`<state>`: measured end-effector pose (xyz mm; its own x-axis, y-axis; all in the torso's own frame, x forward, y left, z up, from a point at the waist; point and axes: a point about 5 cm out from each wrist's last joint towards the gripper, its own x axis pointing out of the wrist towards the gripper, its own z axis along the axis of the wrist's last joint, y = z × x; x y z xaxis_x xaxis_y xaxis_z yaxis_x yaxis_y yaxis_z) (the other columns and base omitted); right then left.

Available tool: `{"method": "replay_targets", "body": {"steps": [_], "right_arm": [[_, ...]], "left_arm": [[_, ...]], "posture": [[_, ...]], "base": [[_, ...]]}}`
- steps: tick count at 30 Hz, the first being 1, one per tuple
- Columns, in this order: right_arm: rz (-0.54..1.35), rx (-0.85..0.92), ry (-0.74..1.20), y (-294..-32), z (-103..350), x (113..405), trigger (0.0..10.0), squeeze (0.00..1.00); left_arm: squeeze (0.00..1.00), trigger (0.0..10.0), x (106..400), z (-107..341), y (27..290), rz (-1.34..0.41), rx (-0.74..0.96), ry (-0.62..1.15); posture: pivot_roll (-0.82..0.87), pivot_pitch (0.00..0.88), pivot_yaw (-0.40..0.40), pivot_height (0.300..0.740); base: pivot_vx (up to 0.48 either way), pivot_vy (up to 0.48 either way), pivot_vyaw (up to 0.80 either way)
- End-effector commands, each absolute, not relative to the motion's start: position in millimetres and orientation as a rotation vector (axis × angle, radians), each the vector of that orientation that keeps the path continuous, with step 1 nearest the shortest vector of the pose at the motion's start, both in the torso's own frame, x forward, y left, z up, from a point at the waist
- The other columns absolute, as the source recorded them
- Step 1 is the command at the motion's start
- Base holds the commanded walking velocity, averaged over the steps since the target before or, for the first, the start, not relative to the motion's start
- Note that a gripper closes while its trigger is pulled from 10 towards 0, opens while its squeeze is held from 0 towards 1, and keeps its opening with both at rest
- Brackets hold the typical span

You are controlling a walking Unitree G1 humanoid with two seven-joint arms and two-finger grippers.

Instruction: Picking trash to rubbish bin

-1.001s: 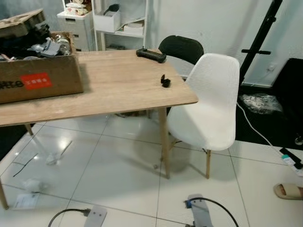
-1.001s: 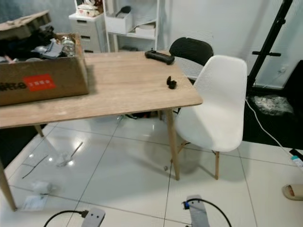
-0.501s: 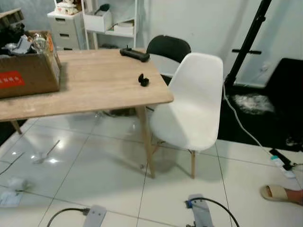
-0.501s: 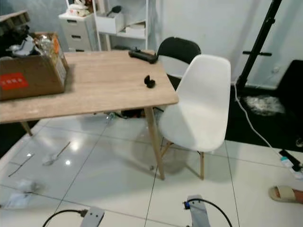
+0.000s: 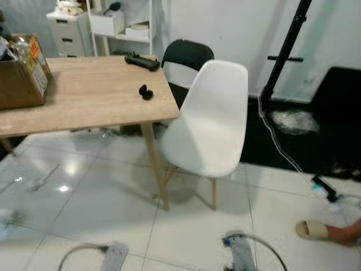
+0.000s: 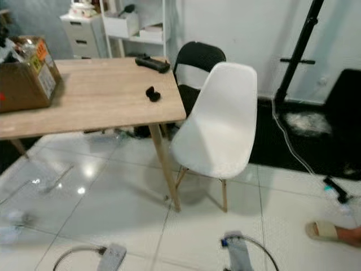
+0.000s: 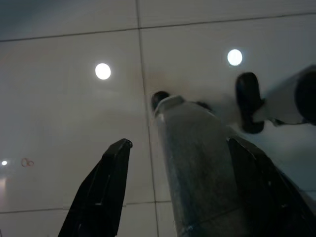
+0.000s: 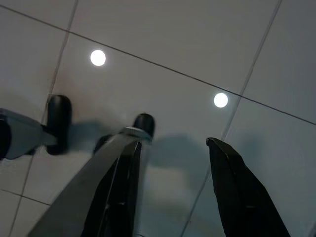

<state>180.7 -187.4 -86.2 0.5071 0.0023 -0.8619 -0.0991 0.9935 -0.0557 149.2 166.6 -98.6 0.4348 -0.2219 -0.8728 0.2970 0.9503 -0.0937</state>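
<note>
Scraps of trash lie on the white tile floor at the left: a crumpled white piece, blurred, and a thin stick-like scrap under the table. Both arms hang low, their silver wrists at the bottom edge, left and right. In the left wrist view my left gripper is open over bare tile, with nothing between its fingers. In the right wrist view my right gripper is open too, above bare tile.
A wooden table stands ahead on the left with a cardboard box, a black controller and a small black object. A white chair and a black chair stand beside it. Tripod, cable and power strip are right; a sandalled foot.
The camera has swung to the right, so table, box and chairs have slid left in the picture. A foot in the sandal has come into view. Both arms still hang.
</note>
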Motion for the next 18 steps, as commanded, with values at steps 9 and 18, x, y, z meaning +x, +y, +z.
{"method": "replay_targets", "body": {"steps": [9, 18], "right_arm": [[0.025, -0.056, 1.039, -186.0, -86.2, 181.6, 10.0, 0.00], [-0.049, -0.015, 1.032, -193.7, -85.2, 181.8, 10.0, 0.00]], "left_arm": [[0.00, 10.0, 144.2, -100.7, 164.3, -0.339, 0.060, 1.104], [0.00, 10.0, 144.4, -100.7, 161.3, -0.344, 0.056, 1.099]], "posture": [[0.03, 0.000, 0.002, 0.740], [0.02, 0.000, 0.007, 0.740]], "base": [[0.000, -0.348, 0.00], [0.000, -0.337, 0.00]]}}
